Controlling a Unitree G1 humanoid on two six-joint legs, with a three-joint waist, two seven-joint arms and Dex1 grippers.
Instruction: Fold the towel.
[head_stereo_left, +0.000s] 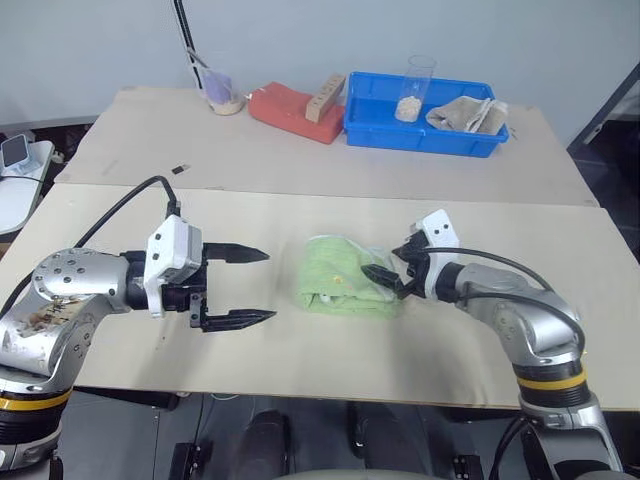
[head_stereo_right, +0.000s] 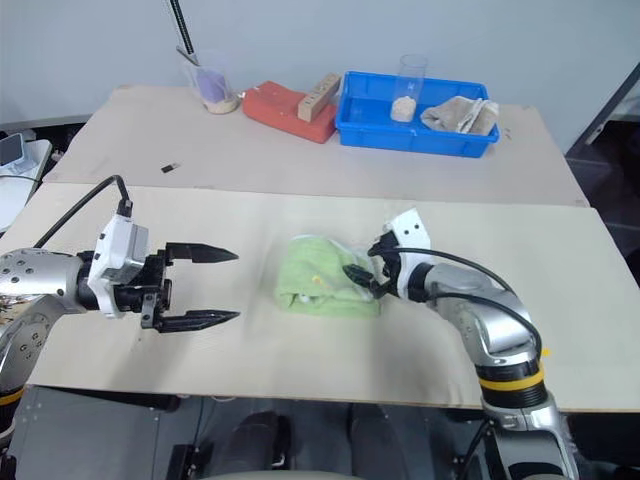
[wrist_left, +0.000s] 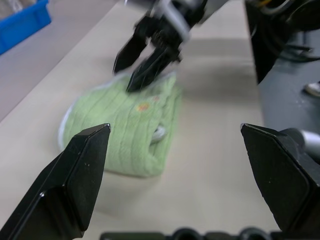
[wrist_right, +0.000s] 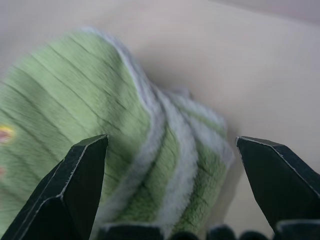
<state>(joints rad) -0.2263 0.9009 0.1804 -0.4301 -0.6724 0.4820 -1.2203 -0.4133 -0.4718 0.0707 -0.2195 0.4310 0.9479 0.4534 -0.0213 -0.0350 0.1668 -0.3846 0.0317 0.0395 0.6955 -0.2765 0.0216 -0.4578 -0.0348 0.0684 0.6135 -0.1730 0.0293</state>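
The towel (head_stereo_left: 340, 278) is a light green cloth with white edging, lying folded into a small bundle in the middle of the near table. To its left my left gripper (head_stereo_left: 270, 286) hovers open, fingers pointing at the towel with a gap of bare table between. My right gripper (head_stereo_left: 385, 265) is at the towel's right edge, open, its fingertips over the cloth. In the right wrist view the towel's layered white-edged end (wrist_right: 165, 150) lies between the spread fingers. The left wrist view has the towel (wrist_left: 125, 125) ahead and the right gripper (wrist_left: 140, 60) above its far side.
On the far table stand a blue bin (head_stereo_left: 380, 135) holding a clear glass (head_stereo_left: 415, 90) and a beige cloth (head_stereo_left: 468, 113), a red-orange block (head_stereo_left: 290, 110), and a cup (head_stereo_left: 222, 95). A seam (head_stereo_left: 300, 192) divides the two tables. A small dark bit (head_stereo_left: 180, 168) lies nearby.
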